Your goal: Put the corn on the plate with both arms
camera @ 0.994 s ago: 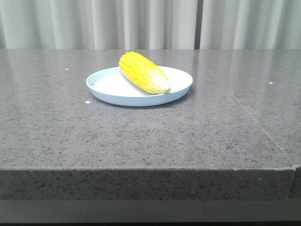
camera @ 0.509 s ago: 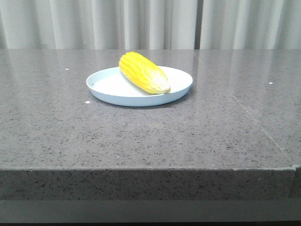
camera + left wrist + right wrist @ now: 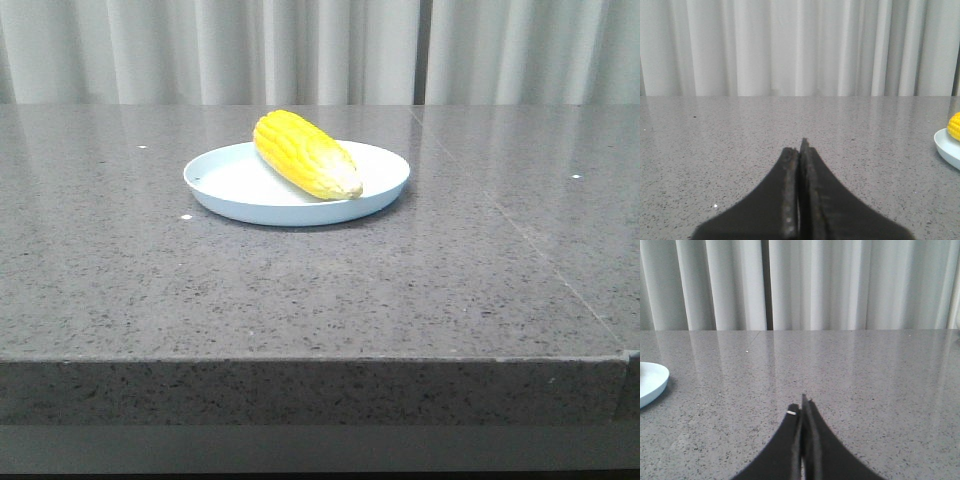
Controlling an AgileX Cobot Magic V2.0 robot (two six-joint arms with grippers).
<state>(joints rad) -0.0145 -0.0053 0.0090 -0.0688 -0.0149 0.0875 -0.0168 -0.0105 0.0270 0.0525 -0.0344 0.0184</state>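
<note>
The yellow corn (image 3: 305, 153) lies across the pale blue-white plate (image 3: 230, 185) at the middle back of the grey table, its paler tip pointing front-right. Neither arm shows in the front view. In the left wrist view my left gripper (image 3: 800, 147) is shut with nothing in it, well above bare tabletop, with the plate's rim (image 3: 946, 150) and a bit of corn (image 3: 954, 126) at the frame's edge. In the right wrist view my right gripper (image 3: 802, 407) is shut and empty too, and the plate's edge (image 3: 652, 381) sits off to one side.
The speckled grey stone table (image 3: 320, 290) has a front edge near the camera and a seam (image 3: 500, 215) running back on the right. White curtains (image 3: 320, 50) hang behind the table.
</note>
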